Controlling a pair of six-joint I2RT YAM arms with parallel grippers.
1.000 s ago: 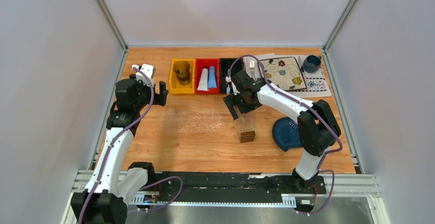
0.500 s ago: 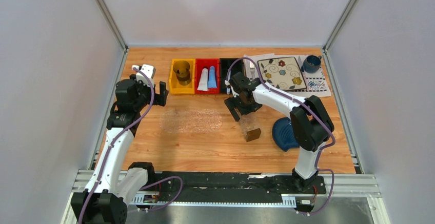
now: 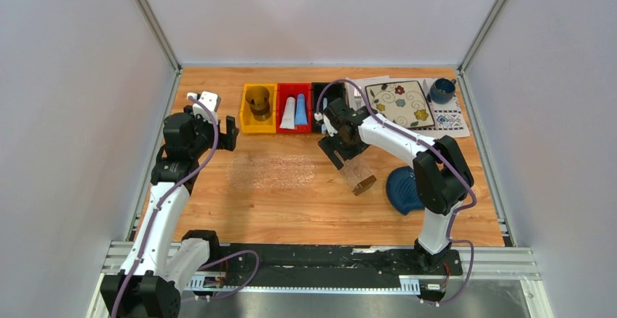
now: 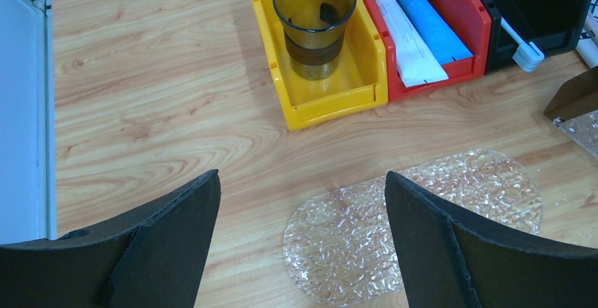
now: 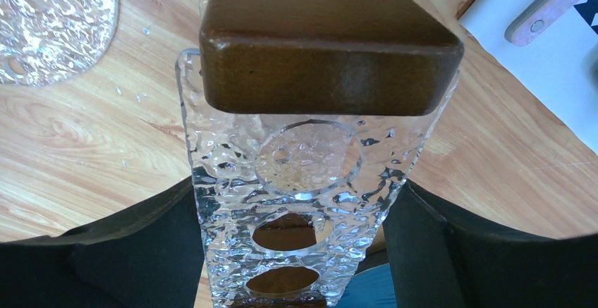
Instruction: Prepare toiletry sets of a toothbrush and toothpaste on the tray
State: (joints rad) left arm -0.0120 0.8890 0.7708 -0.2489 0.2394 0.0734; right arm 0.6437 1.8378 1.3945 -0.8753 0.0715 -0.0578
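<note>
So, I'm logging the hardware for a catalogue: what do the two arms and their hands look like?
The left arm and right arm have white links, black joints and a purple cable looped along each. The left hand and right hand each have two broad, matte-black, wedge-shaped fingers. No markings show.

A robotics lab test cell: plain grey panels (image 3: pixel 65 114) on aluminium posts (image 3: pixel 150 20) walled in a wooden table (image 3: pixel 218 201), and a yellow bin (image 3: pixel 258 125), red bin (image 3: pixel 284 92) and black bin (image 3: pixel 318 96) stood in a row just ahead of the left claw (image 3: pixel 230 133).
</note>
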